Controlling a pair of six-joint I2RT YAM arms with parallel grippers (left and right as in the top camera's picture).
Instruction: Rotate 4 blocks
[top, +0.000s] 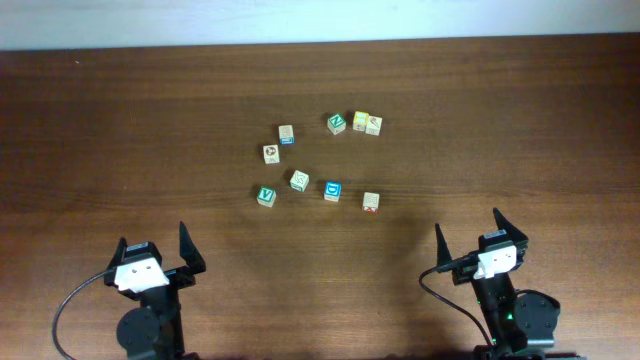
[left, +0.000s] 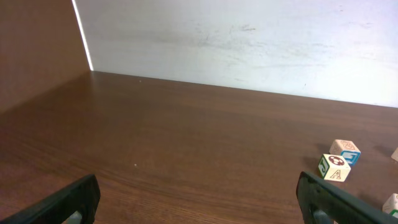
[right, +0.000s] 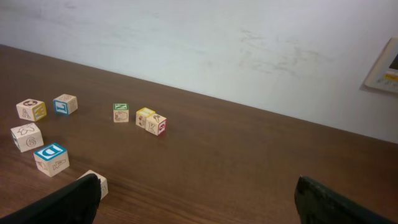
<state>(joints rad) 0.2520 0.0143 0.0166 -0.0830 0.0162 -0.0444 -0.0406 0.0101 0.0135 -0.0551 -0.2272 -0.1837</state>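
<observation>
Overhead, left arm (top: 137, 270) and right arm (top: 497, 258) at near table (top: 100, 150) edge, jaws spread wide, empty

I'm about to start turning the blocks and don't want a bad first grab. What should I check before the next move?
1. The left gripper is open and empty: ok.
2. The right gripper is open and empty: ok.
3. Both arms sit back at the near side of the table, away from every block: ok.
4. The green V block stands alone with room for fingers: ok.
5. The blue block and the red-orange block stand apart: ok.
6. The yellow block is free of the neighbouring block: not ok, they touch.
</observation>
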